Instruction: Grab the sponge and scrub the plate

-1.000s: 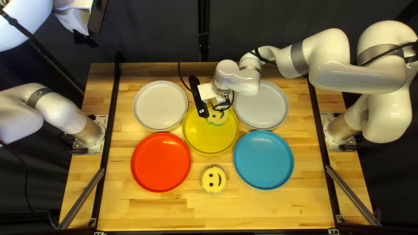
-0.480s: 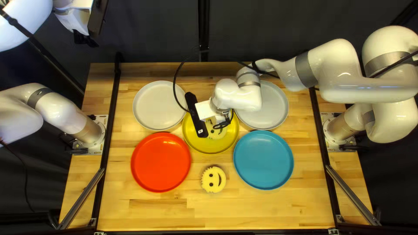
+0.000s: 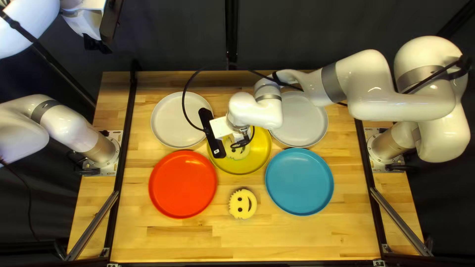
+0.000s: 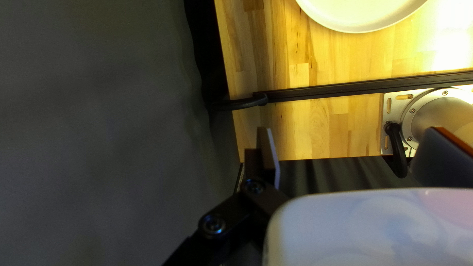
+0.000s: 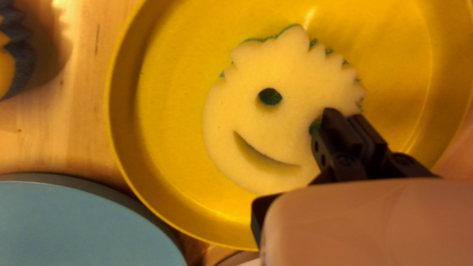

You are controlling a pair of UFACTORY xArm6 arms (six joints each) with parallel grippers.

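One smiling sponge (image 3: 238,154) sits inside the yellow plate (image 3: 261,159), just about mid-frame in the top left view, and the right gripper (image 3: 241,143) reaches down over it. Around it on the counter (image 3: 198,242) I see a red plate (image 3: 182,184) lower left of the middle, a blue plate (image 3: 299,181) lower right, a cream plate (image 3: 170,121) upper left and a grey plate (image 3: 309,126) upper right. A second sponge (image 3: 241,205), smiling as well, lies below centre, between the red and the blue. Up in the frame's upper left corner hangs the left gripper (image 3: 97,45).

From the left wrist, that gripper's fingers stand wide apart, out by the counter's edge. A black rail (image 4: 345,89) runs ahead of them, the cream plate beyond it.

From the right wrist, the fingers are narrow, nipping the smiling sponge's toothed rim beside one eye hole. The blue plate is just beside the yellow one.
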